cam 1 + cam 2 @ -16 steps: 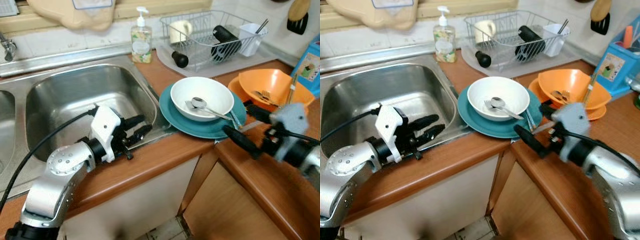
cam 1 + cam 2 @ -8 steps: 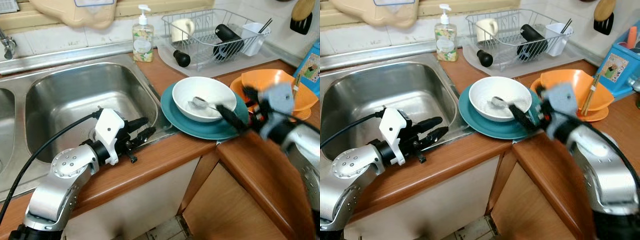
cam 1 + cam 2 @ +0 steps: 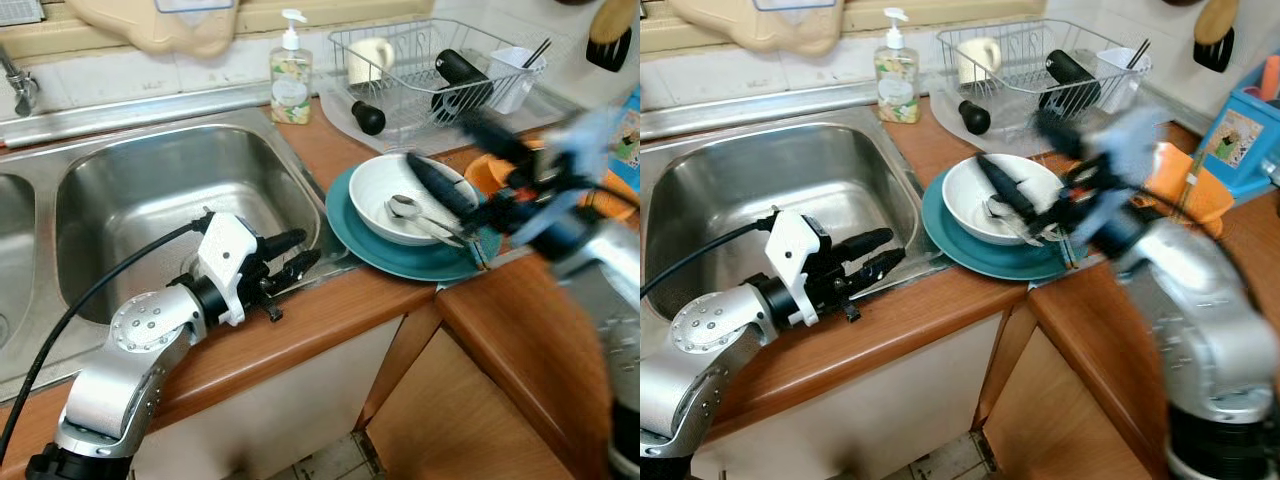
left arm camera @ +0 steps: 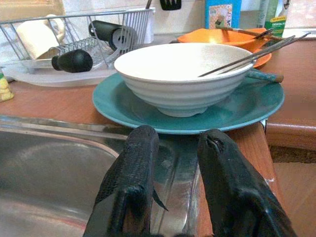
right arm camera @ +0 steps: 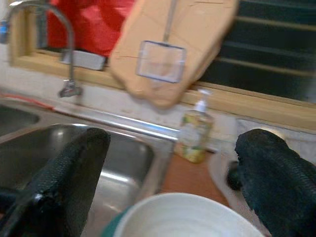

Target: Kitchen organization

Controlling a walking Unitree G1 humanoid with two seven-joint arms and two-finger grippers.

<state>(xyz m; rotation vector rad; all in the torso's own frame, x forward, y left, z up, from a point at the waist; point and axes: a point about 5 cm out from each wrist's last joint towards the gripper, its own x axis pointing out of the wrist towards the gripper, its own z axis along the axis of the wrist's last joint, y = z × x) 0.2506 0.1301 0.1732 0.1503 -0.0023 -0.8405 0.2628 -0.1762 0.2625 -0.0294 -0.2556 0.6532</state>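
Two robot hands worked at a kitchen sink corner, the right one above a stacked bowl and plate.

The stainless steel sink basin [image 3: 150,190] was set into the brown wooden counter [image 3: 330,320]. A round teal plate [image 3: 400,255] lay on that counter beside the basin, carrying a white ceramic bowl [image 3: 400,195] with a metal spoon [image 3: 410,210] inside. The right hand [image 5: 168,182], blurred, hung over the bowl with fingers spread wide, holding nothing. The left hand [image 4: 173,148] rested at the basin's edge, fingers slightly parted and empty, pointing toward the plate.

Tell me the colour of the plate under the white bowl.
Teal plate, clearest in the left wrist view.
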